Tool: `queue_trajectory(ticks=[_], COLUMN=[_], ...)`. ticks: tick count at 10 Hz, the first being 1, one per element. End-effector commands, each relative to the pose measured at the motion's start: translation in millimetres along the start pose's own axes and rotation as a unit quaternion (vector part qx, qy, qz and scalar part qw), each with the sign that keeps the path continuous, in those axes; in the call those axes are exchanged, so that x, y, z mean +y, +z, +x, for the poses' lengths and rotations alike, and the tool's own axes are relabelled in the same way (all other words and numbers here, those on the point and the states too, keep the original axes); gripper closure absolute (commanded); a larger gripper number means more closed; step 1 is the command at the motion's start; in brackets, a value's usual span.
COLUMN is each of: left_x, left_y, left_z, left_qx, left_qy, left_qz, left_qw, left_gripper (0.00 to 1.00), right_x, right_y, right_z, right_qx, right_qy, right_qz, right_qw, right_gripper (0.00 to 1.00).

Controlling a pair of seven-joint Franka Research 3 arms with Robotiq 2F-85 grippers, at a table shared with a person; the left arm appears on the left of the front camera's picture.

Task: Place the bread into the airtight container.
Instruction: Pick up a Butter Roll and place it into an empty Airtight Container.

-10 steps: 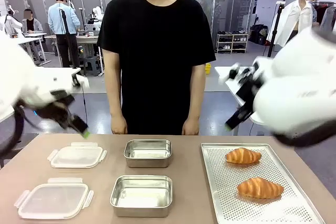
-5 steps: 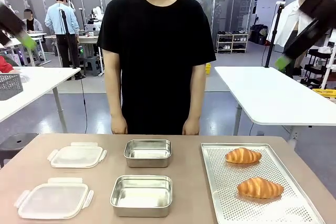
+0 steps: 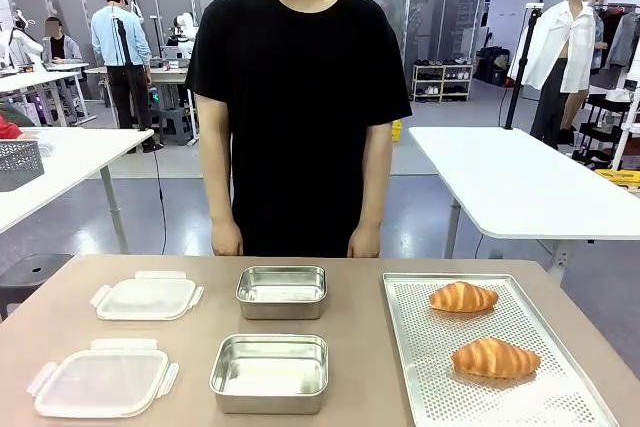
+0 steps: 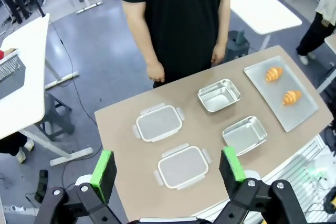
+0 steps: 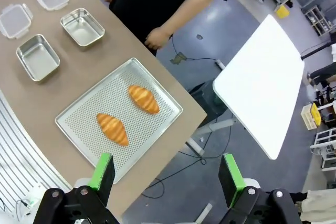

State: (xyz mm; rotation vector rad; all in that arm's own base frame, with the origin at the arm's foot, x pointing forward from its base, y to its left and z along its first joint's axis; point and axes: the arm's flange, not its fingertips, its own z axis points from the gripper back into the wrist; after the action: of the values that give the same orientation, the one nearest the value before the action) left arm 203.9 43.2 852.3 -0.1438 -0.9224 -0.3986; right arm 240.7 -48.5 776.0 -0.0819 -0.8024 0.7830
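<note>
Both grippers hang high over the table; the bread lies on the tray.
The left gripper (image 4: pixel 168 169) and right gripper (image 5: pixel 166 174) hang well above the tan table (image 3: pixel 360 312), their green-padded fingers spread wide and grasping nothing. Two golden crescent bread rolls (image 3: pixel 463 297) (image 3: pixel 495 358) lie on the perforated silver metal tray (image 3: pixel 420 387) at the right. Two rectangular stainless-steel containers (image 3: pixel 282 292) (image 3: pixel 269 372) stand mid-table, with two clear plastic lids (image 3: pixel 147 298) (image 3: pixel 100 382) to their left. A person (image 3: pixel 298 97) stands at the far side.
</note>
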Motion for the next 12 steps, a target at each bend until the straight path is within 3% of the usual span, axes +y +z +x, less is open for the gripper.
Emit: queue_trajectory(ticks=[1, 12], left_x=[2, 4], left_y=[-9, 0], left_z=[-11, -10], left_qx=[0.011, 0.003], left_qy=[0.013, 0.009], left_qz=[0.007, 0.005], left_qw=[1.000, 1.000], left_gripper=[0.00, 0.00], right_x=[3, 1], right_y=[6, 15], right_z=[-15, -13], right_qx=[-0.002, -0.008], right_qy=[0.008, -0.002], right_qz=[-0.022, -0.014], right_qw=[1.000, 1.000], right_gripper=[0.00, 0.00])
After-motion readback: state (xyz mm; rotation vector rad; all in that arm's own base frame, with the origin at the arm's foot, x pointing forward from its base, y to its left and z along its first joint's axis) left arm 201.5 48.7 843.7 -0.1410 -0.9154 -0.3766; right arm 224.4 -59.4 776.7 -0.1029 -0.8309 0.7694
